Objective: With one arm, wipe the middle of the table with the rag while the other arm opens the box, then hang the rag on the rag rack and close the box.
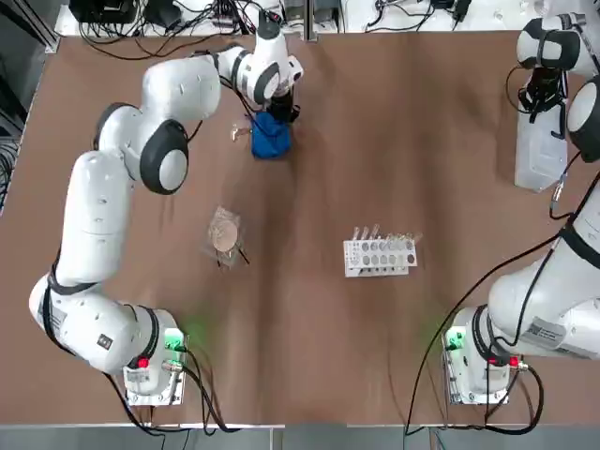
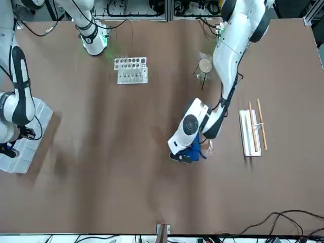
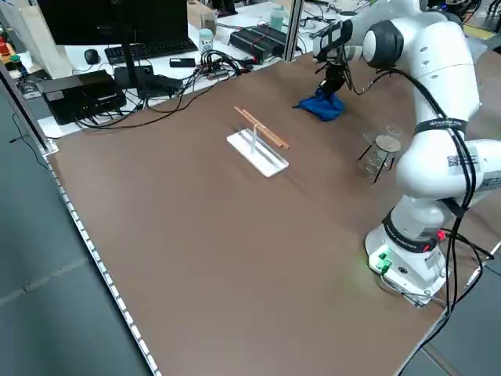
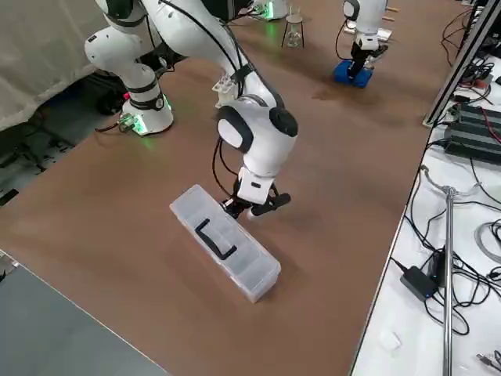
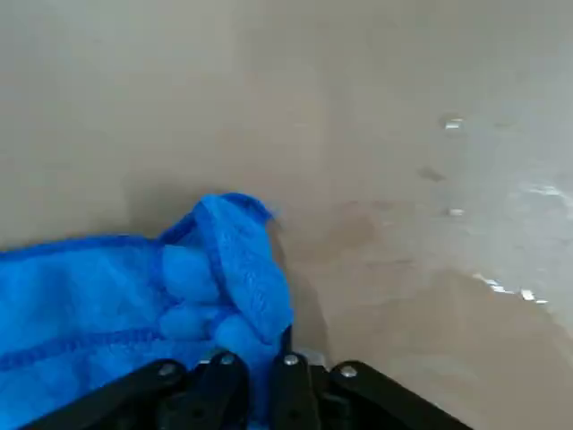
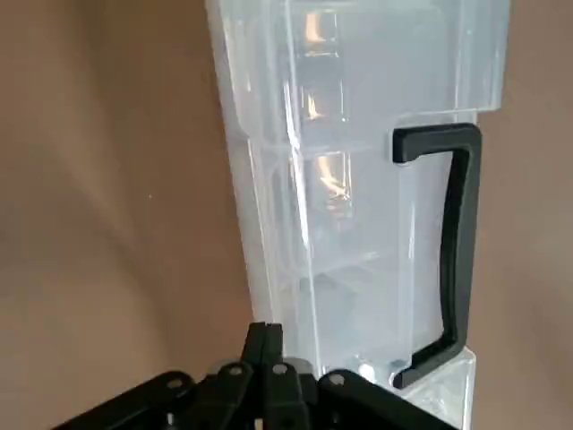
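The blue rag [image 1: 270, 139] lies bunched on the brown table [image 1: 375, 356] at the far middle-left. My left gripper [image 5: 255, 358] is shut on its upper fold, pointing down from above [image 1: 281, 106]. The rag also shows in the front view [image 2: 196, 152]. At the far right the translucent box [image 4: 227, 251] with a black handle [image 6: 452, 242] lies with its lid down. My right gripper [image 6: 267, 345] is shut, its fingertips against the box's long edge. The rag rack [image 2: 250, 134], a white base with two wooden rods, stands on the robot's left [image 3: 258, 153].
A white test-tube rack [image 1: 380, 253] stands right of centre. A glass flask on a tripod [image 1: 225, 232] sits left of centre, beside the left arm. Cables and electronics line the far edge beyond the table.
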{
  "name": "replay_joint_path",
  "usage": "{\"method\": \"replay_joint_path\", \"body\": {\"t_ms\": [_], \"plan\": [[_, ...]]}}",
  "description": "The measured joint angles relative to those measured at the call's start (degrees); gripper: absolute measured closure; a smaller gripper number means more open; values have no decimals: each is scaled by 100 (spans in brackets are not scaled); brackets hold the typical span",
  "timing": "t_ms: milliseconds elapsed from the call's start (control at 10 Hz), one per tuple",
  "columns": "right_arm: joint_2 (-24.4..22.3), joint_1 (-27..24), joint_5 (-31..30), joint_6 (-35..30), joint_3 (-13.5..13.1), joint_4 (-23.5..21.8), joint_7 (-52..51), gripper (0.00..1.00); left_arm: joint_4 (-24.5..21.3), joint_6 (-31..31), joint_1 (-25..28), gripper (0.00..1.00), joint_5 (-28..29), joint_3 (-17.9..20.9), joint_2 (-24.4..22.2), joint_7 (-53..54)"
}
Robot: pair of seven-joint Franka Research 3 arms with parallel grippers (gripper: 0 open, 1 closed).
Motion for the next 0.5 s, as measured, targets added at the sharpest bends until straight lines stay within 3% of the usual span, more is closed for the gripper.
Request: {"method": "replay_joint_path", "body": {"t_ms": [500], "plan": [[-254,-6,-190,-333,-84,75,-2,99,178,164,-586,91,0,12,61,-300]]}}
